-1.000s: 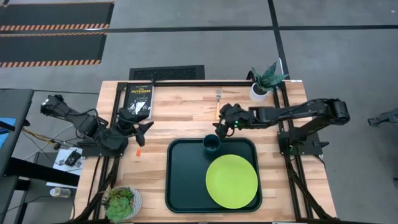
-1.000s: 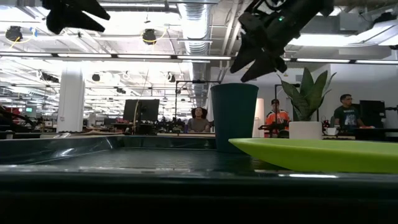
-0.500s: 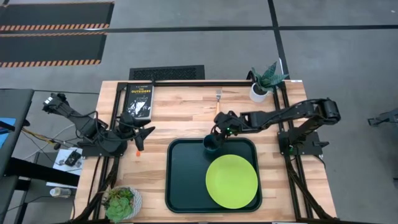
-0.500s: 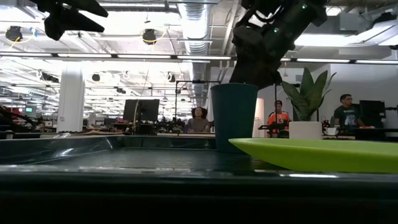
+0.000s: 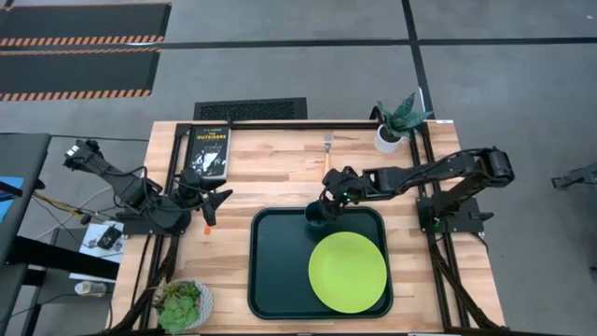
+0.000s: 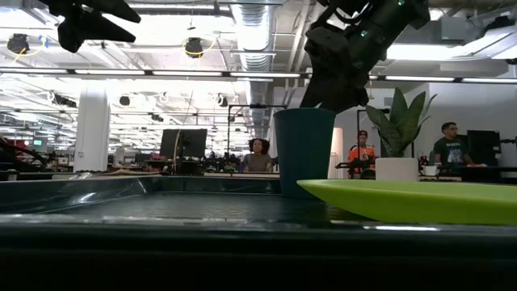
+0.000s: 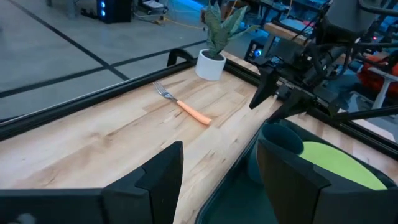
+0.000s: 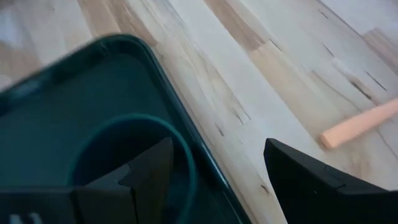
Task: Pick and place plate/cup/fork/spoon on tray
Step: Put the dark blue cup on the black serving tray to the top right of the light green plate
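Note:
The lime-green plate [image 5: 347, 272] lies in the near right of the dark green tray [image 5: 270, 271]. The dark teal cup [image 5: 315, 217] stands upright at the tray's far edge. My right gripper [image 5: 326, 198] is open just above the cup's rim [image 8: 180, 149], one finger over the cup's mouth and one over the table beyond the tray. The fork [image 5: 327, 154] lies on the table behind the tray. My left gripper [image 5: 216, 196] is open and empty at the table's left. A small red-orange piece [image 5: 206, 227] shows just near of it; the spoon's bowl does not show. My right gripper stands open over the cup, its fingers pointing down and toward the table's left. The tip of one finger [image 6: 319, 101] comes down to the cup's rim; I cannot tell whether it touches. The cup stands upright on the tray.
A black book [image 5: 207, 149] lies at the far left. A white pot with a plant [image 5: 392, 131] stands at the far right, and another plant pot [image 5: 184, 305] at the near left corner. Bare wood lies between the book and the fork. People sit in the room beyond.
My right gripper has gone from above the table beside the fork's handle toward the table's near edge and down, and now stands over the cup's rim. It has stayed open. The cup, plate and fork have kept their places.

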Motion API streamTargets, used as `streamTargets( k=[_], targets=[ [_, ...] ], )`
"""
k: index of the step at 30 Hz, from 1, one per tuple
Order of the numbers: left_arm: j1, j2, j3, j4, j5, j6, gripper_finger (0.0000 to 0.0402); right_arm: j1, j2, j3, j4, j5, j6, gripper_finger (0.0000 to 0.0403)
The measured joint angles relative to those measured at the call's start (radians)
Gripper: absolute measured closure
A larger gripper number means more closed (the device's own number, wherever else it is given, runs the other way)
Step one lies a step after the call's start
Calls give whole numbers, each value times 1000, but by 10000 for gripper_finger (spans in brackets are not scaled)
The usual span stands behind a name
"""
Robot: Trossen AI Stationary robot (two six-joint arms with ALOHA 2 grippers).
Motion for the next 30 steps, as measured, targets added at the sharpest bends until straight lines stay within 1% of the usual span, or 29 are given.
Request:
streamTargets(
  k=[14, 20, 30],
  targets=[
    [0, 0, 0, 0, 2, 0, 209, 10, -1, 0, -1, 0, 11, 127],
    [0, 0, 0, 0, 3, 0, 209, 12, -1, 0, -12, 22, 11, 127],
    [0, 0, 0, 0, 2, 0, 209, 12, -1, 0, -13, 23, 4, 127]
  ],
)
